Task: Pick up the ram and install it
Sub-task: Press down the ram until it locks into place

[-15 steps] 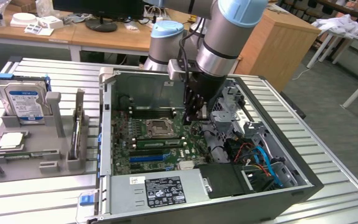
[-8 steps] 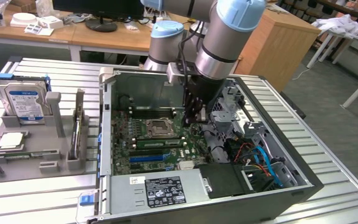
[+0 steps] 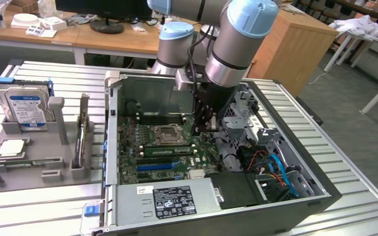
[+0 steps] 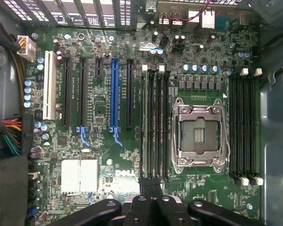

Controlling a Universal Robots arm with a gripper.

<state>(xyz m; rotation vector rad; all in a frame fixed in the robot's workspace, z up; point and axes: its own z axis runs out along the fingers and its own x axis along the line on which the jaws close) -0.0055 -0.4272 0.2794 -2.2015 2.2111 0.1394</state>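
My gripper hangs inside the open computer case, low over the motherboard. Its black fingers are pressed together, shut, with nothing showing between them. They stand over the end of the memory slots beside the empty processor socket. A green ram sits seated in one of those slots, the outermost slot in the wrist view. An expansion card stands on edge in the grey holder at the exterior view's left.
The holder also carries a hard drive with a blue label, a square silver processor and a flat green strip. Drive cages and coloured cables crowd the case's right side. A second bank of memory slots lies past the socket.
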